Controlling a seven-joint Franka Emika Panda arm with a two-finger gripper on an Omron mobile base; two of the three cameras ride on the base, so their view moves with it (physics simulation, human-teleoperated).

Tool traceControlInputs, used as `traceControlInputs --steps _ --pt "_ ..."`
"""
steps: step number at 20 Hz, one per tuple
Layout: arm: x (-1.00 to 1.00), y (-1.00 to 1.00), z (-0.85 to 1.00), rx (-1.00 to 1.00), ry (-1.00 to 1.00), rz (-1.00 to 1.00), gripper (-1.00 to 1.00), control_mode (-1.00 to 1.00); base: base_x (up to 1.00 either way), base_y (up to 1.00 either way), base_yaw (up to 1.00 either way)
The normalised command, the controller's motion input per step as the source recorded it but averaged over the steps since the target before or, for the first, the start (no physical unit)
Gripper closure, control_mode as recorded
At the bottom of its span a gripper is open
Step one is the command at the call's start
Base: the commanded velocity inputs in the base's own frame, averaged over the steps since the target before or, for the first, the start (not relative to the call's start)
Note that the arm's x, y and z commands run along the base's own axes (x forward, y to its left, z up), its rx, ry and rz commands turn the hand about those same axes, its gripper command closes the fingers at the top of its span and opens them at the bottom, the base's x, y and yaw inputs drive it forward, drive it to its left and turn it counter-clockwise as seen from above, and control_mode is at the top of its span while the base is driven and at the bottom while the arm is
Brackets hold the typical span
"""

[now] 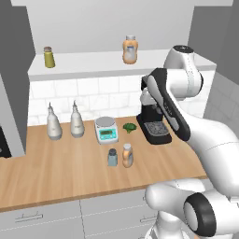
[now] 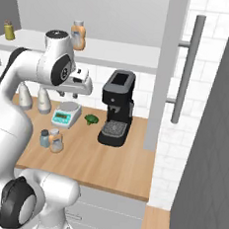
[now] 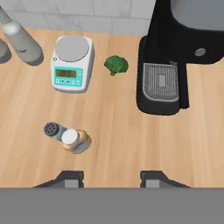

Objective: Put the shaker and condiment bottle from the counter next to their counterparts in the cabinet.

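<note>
The pale blue-grey shaker point(image 1: 112, 158) point(image 3: 54, 130) and the slim orange condiment bottle point(image 1: 127, 155) point(image 3: 75, 140) stand side by side on the wooden counter point(image 1: 56, 177). My gripper point(image 3: 111, 177) hangs high above the counter, open, with nothing between its fingers. In the hand view the pair lies ahead and left of the fingertips. Up on the white cabinet shelf point(image 1: 93, 65) stand the counterparts: a yellow-green shaker point(image 1: 49, 57) point(image 2: 9, 30) at the left and a bulging orange bottle point(image 1: 130, 49) point(image 2: 78, 35) further right.
A black coffee machine point(image 1: 154, 123) point(image 3: 170, 57) stands at the back right of the counter. Beside it are broccoli point(image 3: 116, 64), a white scale point(image 1: 106, 130) point(image 3: 72, 63) and two grey bottles point(image 1: 54, 123). A tall panel with a bar handle point(image 2: 190, 69) closes the right side.
</note>
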Motion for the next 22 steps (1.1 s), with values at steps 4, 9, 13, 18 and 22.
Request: traceControlInputs --steps 4,9,13,18,22 --pt "-0.17 0.02 0.00 -0.02 -0.11 0.00 -1.00 -1.00 0.00 0.00 0.00" --pt "-0.29 0.40 -0.05 -0.17 -0.32 -0.18 -1.00 -1.00 0.00 0.00 0.00" --pt "0.00 0.49 -0.04 -0.06 -0.05 -0.21 -1.00 -1.00 0.00 0.00 0.00" --pt "0.00 0.27 -0.31 -0.21 -0.01 -0.08 -1.00 -1.00 0.00 0.00 0.00" --pt "0.00 0.31 -0.43 -0.21 -0.08 -0.15 -1.00 -1.00 0.00 0.00 0.00"
